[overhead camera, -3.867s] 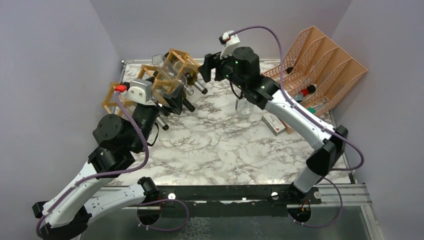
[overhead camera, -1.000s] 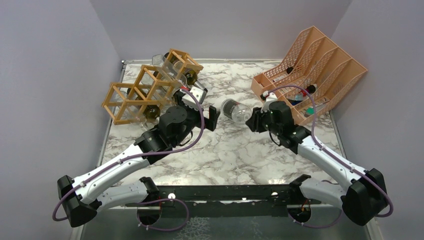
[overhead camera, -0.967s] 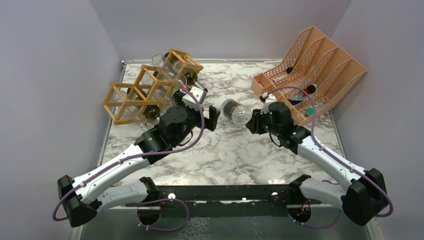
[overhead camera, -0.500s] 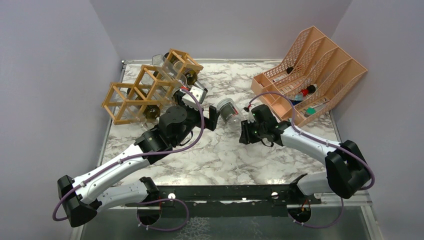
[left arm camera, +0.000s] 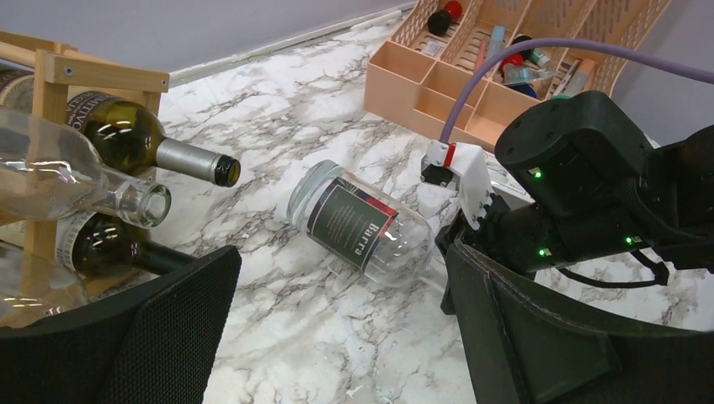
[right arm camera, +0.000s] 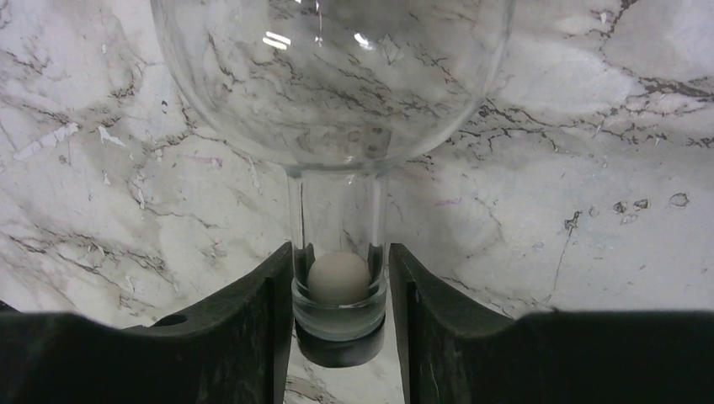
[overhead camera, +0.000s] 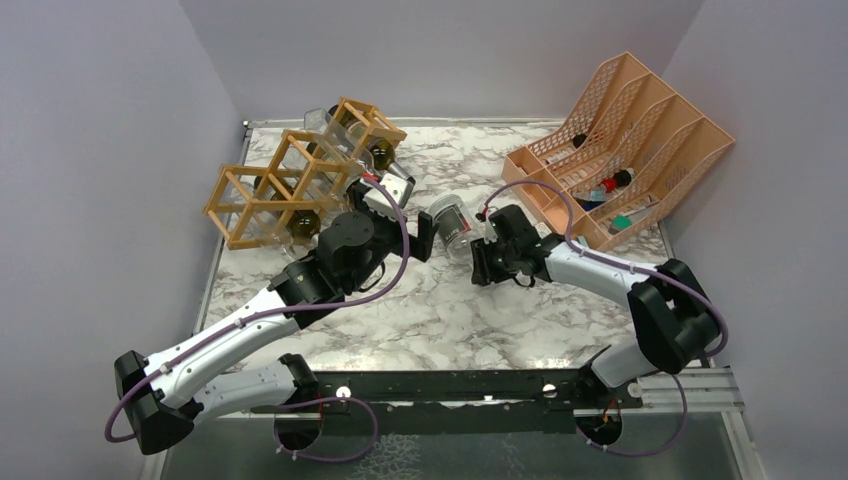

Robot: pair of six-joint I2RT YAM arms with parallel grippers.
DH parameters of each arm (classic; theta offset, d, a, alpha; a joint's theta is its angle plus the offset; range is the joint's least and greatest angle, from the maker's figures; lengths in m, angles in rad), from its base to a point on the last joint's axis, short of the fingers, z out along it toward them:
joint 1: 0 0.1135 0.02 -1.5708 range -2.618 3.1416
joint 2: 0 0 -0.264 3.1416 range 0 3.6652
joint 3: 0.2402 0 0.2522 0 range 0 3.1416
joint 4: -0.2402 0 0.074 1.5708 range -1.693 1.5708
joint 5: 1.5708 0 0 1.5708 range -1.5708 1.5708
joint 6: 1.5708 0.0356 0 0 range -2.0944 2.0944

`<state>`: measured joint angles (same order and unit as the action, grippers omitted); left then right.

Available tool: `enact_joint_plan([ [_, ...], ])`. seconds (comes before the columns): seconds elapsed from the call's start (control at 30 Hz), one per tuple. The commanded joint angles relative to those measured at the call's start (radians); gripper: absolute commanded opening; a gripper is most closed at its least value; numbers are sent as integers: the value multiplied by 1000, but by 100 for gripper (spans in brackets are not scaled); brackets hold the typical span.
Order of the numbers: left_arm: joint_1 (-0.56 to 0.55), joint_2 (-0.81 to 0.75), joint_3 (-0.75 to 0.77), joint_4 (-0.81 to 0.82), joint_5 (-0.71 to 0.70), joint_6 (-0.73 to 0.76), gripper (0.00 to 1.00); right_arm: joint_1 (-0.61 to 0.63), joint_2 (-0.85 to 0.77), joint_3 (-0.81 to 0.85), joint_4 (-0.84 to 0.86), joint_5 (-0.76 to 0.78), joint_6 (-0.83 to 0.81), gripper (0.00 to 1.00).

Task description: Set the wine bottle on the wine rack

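Observation:
A clear wine bottle [overhead camera: 453, 220] with a dark label lies on its side on the marble table [overhead camera: 430, 300], base toward the rack. My right gripper [overhead camera: 481, 250] sits round its neck [right arm camera: 337, 215]. The fingers [right arm camera: 253, 328] flank the stoppered mouth with a thin gap on the right side, so the gripper is open. My left gripper [overhead camera: 418, 232] stands wide open just left of the bottle [left arm camera: 358, 223], with nothing between its pads [left arm camera: 168, 337]. The tan wooden wine rack [overhead camera: 290, 175] stands at the back left and holds several bottles.
A dark green bottle [left arm camera: 139, 139] and a clear one [left arm camera: 76, 181] poke out of the rack [left arm camera: 50, 71] toward my left gripper. A salmon file organiser [overhead camera: 620, 140] with small items fills the back right corner. Walls close in on both sides.
The right arm has slid the bottle leftward, close to the left gripper, and its elbow has swung in. Its fingers have eased off the neck. The left arm has come down.

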<state>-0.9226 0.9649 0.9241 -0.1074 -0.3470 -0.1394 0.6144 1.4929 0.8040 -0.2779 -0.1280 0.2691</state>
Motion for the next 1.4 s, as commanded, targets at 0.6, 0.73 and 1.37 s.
enact_joint_plan([
  [0.6, 1, -29, 19, -10, -54, 40, 99, 23, 178, 89, 125, 30, -2, 47],
  [0.73, 2, -32, 21, -10, -55, 39, 99, 31, 196, 67, 153, 60, 12, 44],
  [1.37, 2, -98, 65, -42, -135, 101, 99, 43, -29, 115, 133, 93, 8, 1],
])
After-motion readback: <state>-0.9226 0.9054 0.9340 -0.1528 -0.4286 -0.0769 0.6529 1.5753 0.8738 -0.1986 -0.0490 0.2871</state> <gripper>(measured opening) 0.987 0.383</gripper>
